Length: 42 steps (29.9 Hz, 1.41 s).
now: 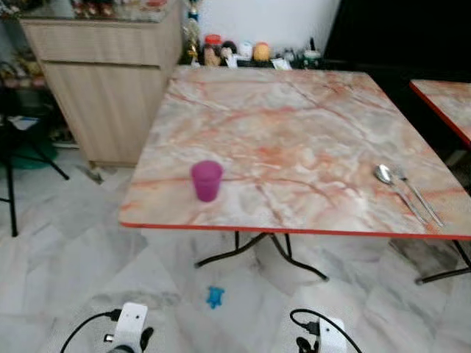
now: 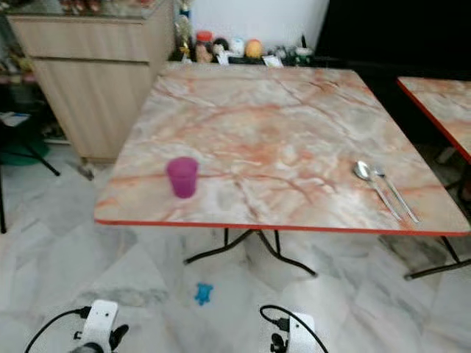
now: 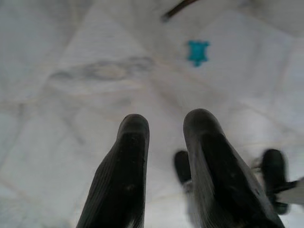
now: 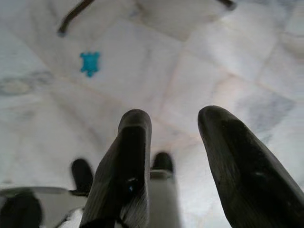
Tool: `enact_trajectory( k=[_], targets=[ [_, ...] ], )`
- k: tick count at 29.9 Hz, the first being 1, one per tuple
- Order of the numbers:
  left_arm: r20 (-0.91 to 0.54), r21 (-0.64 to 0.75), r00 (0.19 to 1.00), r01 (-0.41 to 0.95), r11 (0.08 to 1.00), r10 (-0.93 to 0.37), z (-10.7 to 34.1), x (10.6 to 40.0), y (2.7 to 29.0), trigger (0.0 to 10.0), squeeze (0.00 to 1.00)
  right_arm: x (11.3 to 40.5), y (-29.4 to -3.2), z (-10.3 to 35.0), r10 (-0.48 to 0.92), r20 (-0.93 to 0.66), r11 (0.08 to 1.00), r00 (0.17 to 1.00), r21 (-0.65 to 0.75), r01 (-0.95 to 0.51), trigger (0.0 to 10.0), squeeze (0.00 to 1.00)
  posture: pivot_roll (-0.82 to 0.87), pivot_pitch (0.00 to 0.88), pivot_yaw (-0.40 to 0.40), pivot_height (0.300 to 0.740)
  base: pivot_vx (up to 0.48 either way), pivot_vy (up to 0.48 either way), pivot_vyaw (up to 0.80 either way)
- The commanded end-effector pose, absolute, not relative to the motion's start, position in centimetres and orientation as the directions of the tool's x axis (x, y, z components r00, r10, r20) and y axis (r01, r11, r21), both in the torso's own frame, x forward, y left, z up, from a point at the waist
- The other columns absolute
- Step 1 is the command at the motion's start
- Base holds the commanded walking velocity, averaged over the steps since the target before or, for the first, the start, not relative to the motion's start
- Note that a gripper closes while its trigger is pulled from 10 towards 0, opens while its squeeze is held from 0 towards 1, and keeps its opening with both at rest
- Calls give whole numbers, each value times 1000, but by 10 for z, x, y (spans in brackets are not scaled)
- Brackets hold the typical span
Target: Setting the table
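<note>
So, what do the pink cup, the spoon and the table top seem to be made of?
The pink cup looks like plastic: translucent, even magenta colour, dull surface. The spoon appears to be polished metal, since its silver bowl shines with light reflections. The table top shows a marble pattern of cream and orange veins, but its thin red edge suggests a printed laminate rather than stone; I cannot be sure.

White marble floor (image 1: 66, 257); wooden cabinet (image 1: 110, 88) left; white wall (image 1: 257, 18) behind.
</note>
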<state>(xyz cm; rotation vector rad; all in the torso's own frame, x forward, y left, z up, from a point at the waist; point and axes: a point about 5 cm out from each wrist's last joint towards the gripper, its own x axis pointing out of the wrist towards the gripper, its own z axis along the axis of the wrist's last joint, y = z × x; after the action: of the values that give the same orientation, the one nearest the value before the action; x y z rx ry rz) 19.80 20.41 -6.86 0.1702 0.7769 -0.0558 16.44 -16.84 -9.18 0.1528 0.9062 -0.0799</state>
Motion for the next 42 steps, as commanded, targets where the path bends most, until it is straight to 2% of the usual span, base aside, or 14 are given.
enact_trajectory(
  k=[1, 14, 20, 26, 27, 28, 30, 32, 33, 34, 38, 40, 41, 42],
  targets=[
    [-718, 147, 695, 115, 982, 26, -72, 190, 209, 10000, 0, 165, -167, -92, -2, -787, 985, 617, 104, 137, 10000, 0, 142, 0, -33, 740, 0, -472, 0],
    [-681, 157, 729, 52, 986, 70, -66, 194, 220, 10000, 0, 163, -169, -92, 0, -791, 987, 612, 98, 126, 10000, 0, 149, 0, -36, 740, 0, 0, 0],
    [-558, 161, 826, 7, 987, 85, -48, 211, 230, 10000, 0, 162, -171, -93, -3, -793, 988, 609, 92, 125, 10000, 0, 148, 0, -37, 740, 0, 0, 0],
    [-297, 226, 940, -103, 969, 170, -11, 231, 249, 10000, 0, 160, -173, -94, 3, -799, 991, 601, 84, 107, 10000, 0, 165, 0, -43, 740, 0, 0, 0],
    [-220, 200, 952, -171, 965, 214, 1, 234, 254, 10000, 0, 159, -173, -94, 2, -800, 990, 599, 88, 113, 10000, 0, 168, 0, -44, 740, 0, 0, 0],
    [-220, 200, 952, -171, 965, 214, 1, 234, 254, 10000, 0, 159, -173, -94, 2, -800, 990, 599, 88, 113, 10000, 0, 168, 0, -44, 740, 0, 0, 0],
    [-112, 112, 949, -283, 952, 296, 21, 238, 263, 10000, 0, 159, -173, -94, 3, -802, 990, 597, 87, 112, 10000, 0, 168, 0, -46, 740, 0, 0, 0],
    [-25, 129, 952, -300, 945, 305, 39, 244, 265, 10000, 0, 159, -173, -94, -6, -800, 988, 600, 87, 125, 10000, 0, 171, 0, -47, 740, 0, 0, 0],
    [90, 159, 948, -316, 935, 305, 65, 255, 266, 10000, 0, 159, -174, -94, -17, -800, 986, 600, 84, 141, 10000, 0, 172, 0, -49, 740, 0, 0, 0],
    [90, 159, 948, -316, 935, 305, 65, 255, 266, 10000, 0, 159, -174, -94, -17, -800, 986, 600, 84, 141, 10000, 0, 172, 0, -49, 740, 0, 0, 0],
    [261, 196, 932, -305, 932, 250, 109, 277, 257, 10000, 0, 158, -176, -94, -28, -802, 985, 596, 78, 151, 10000, 0, 176, 0, -53, 740, 0, 0, 0],
    [317, 178, 933, -236, 955, 172, 130, 287, 243, 10000, 0, 158, -176, -94, -33, -805, 983, 593, 80, 163, 10000, 0, 176, 0, -53, 740, 0, 0, 0],
    [315, 148, 946, -135, 980, 83, 138, 295, 226, 10000, 0, 158, -176, -94, -34, -805, 983, 592, 80, 166, 10000, 0, 175, 0, -52, 740, 0, 0, 0],
    [309, 139, 950, -100, 985, 53, 138, 297, 221, 10000, 0, 158, -177, -94, -34, -805, 983, 593, 80, 166, 10000, 0, 175, 0, -52, 740, 0, 0, 0]
  ],
)
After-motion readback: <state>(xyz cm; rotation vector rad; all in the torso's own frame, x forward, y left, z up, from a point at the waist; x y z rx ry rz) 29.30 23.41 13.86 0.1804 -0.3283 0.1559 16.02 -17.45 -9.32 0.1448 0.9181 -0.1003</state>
